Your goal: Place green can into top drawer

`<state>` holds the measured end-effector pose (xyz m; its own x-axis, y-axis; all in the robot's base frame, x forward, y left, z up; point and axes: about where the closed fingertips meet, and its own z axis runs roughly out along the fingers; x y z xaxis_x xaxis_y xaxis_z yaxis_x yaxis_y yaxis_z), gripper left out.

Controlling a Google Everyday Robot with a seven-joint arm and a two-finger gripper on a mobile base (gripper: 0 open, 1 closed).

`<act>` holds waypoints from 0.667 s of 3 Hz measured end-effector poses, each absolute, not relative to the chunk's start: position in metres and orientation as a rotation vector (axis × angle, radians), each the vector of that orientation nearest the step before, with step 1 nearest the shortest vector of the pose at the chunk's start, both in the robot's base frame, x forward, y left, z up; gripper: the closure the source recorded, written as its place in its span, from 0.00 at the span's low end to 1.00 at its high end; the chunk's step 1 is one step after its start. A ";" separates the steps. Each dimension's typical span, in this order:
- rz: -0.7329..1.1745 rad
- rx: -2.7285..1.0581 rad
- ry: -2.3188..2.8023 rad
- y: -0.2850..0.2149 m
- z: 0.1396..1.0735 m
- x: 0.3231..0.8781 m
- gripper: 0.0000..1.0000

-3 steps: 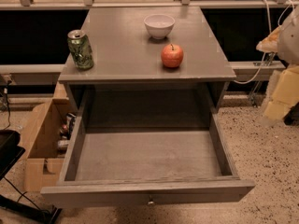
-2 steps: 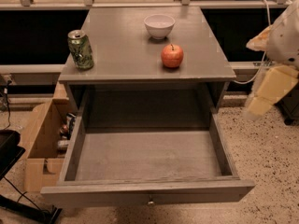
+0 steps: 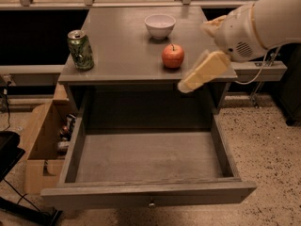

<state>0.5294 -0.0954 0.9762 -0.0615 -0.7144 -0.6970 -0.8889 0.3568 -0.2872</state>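
On the cabinet top, the can stands at 9 o'clock, the bowl at 1 o'clock and the apple at 4 o'clock. The gripper hangs at the apple's 4 o'clock, over the top's front edge. The top drawer lies open at 6 o'clock, with a box on the floor at its 9 o'clock.

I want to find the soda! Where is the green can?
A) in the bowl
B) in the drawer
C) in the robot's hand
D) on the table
D: the can stands on the table's left side, apart from the hand, which hangs just right of the apple.
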 end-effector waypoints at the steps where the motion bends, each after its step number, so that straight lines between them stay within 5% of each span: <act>1: 0.447 -1.283 1.696 -0.031 0.977 0.539 0.00; 2: 0.505 -1.197 1.593 0.026 0.993 0.547 0.00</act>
